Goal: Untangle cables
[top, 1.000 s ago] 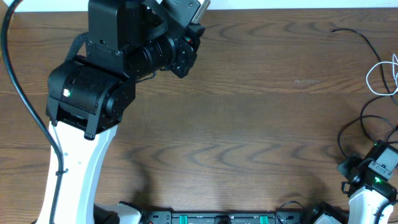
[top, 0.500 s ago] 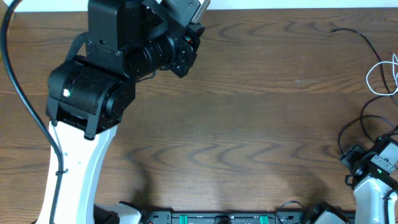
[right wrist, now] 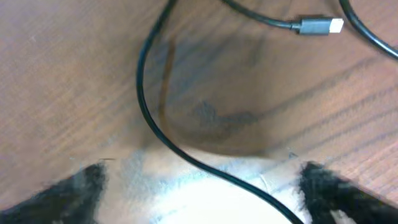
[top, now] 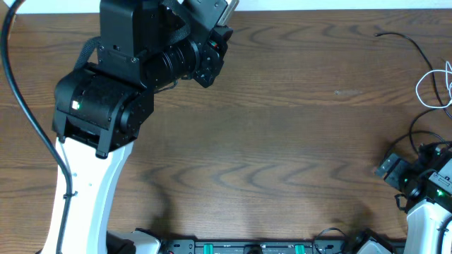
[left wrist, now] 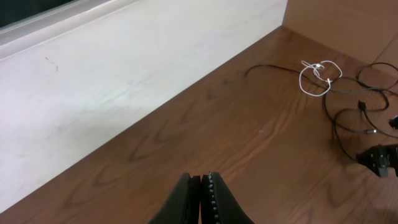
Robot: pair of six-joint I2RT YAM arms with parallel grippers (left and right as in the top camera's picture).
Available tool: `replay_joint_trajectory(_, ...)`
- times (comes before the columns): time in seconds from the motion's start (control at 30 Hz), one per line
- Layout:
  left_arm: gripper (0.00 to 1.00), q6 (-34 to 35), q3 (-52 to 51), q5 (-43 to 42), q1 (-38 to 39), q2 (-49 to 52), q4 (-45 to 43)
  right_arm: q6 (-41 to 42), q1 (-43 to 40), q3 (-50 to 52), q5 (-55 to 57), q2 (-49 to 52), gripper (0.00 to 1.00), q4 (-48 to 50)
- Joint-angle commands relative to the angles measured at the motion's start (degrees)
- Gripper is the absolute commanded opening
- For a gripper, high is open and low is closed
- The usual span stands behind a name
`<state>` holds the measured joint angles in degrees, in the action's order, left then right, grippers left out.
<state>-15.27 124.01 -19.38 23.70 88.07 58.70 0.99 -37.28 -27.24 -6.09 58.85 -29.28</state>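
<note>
Cables (left wrist: 324, 93) are seen tangled at frame right, none separated. The left gripper (left wrist: 204, 186) is shut; the right gripper (right wrist: 202, 180) is spread open.

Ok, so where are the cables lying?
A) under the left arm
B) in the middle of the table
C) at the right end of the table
C: in the overhead view, the white cable and the black cables all lie at the right end of the table.
</note>
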Motion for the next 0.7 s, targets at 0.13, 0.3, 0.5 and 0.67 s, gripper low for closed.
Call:
replay_joint_trajectory(0.13,0.08,-0.8,-0.2,0.0,-0.3,-0.7,0.0,-1.3,-0.2,-2.0,2.1,-0.5,0.82,-5.1)
replay_joint_trajectory(0.3,0.08,-0.8,-0.2,0.0,-0.3,-0.7,0.0,-1.9,-0.2,-6.5,4.4,-0.5,0.82,-11.0)
replay_joint_trajectory(0.5,0.08,-0.8,-0.2,0.0,-0.3,-0.9,0.4,-1.9,-0.2,-8.1,4.7,-0.5,0.73,-13.1)
replay_joint_trajectory(0.67,0.08,-2.3,-0.2,0.8,-0.3,-1.6,0.4,-1.9,-0.2,-8.8,4.7,-0.5,0.6,-15.8)
